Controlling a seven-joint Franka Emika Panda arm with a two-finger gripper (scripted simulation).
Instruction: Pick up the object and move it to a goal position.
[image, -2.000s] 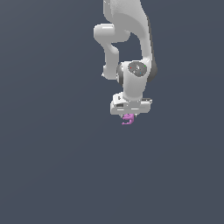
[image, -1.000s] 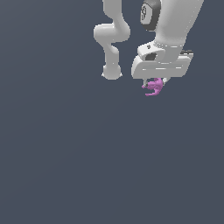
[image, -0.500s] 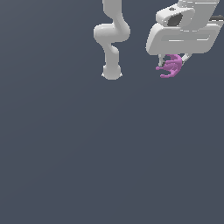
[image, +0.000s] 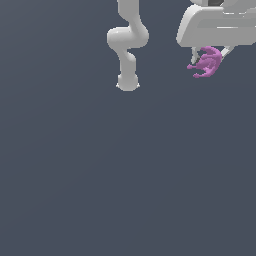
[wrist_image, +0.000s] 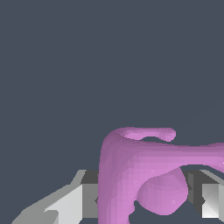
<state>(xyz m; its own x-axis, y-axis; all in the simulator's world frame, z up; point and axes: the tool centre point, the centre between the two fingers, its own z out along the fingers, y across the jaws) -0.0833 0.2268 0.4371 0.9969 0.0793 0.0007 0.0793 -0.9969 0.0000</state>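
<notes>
Object lifted and carried: your gripper is nearly out of the exterior view's upper right corner.

Closest in, your gripper (image: 209, 56) is clamped on the object (image: 206, 62), which hangs just beneath the white hand, prongs curling down and toward the exterior view's left; in the wrist view the object (wrist_image: 144, 175) fills the gap between the fingers (wrist_image: 65, 205). Over the last two seconds you have carried it from mid-frame up and toward the exterior view's right, so the pick looks done and the transport underway. No goal marker shows. Beyond the gripper, only bare grey ground and the arm base (image: 127, 82), well apart, so room looks open all round.
</notes>
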